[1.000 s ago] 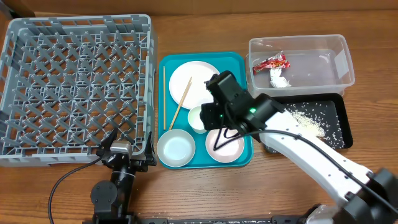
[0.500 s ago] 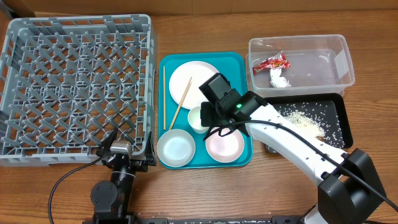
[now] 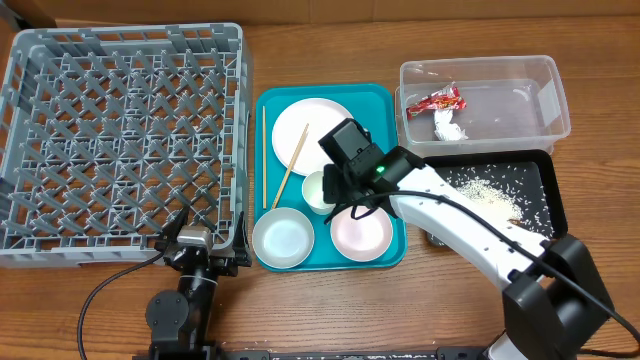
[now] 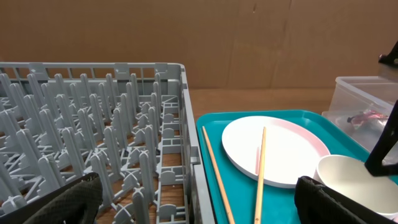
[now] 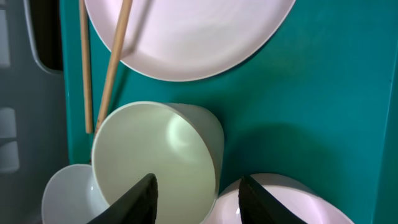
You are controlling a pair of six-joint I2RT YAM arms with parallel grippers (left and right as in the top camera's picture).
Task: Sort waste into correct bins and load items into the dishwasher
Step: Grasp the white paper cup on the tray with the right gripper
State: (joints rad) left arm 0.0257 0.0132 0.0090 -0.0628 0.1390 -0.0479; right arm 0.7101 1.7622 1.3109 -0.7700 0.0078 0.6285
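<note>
Standing wide apart and empty, the left gripper [image 4: 199,190] is raised against the near wall of the one grey rack [image 3: 120,140]. The rack spreads ahead of it and to its left, and no dishes are in it.

Just to this gripper's right lies one teal tray [image 3: 380,120]. It carries one plate [image 3: 320,125], two chopsticks, one cup [image 5: 155,155] and two bowls. One chopstick [image 3: 291,165] leans across the plate. The other chopstick [image 3: 264,150] lies along the tray's left rim.

The right gripper [image 5: 198,180] hangs over this tray with its jaws about half open, gripping nothing. They straddle the cup's side wall. One finger [image 5: 134,199] is over the cup's mouth. The other finger [image 5: 267,199] is outside the cup, with a strip of teal showing between them. Whether the inner finger touches the cup cannot be told.

The plate lies just beyond this gripper. The white bowl [image 3: 283,238] is near it on its left, and the pink bowl [image 3: 365,235] sits close below it.

Well to its right stands one clear tub [image 3: 540,90] holding one red wrapper [image 3: 435,100] and one paper wad [image 3: 450,125]. Nearer than the tub lies one black tray [image 3: 550,215], strewn with rice [image 3: 490,190].
</note>
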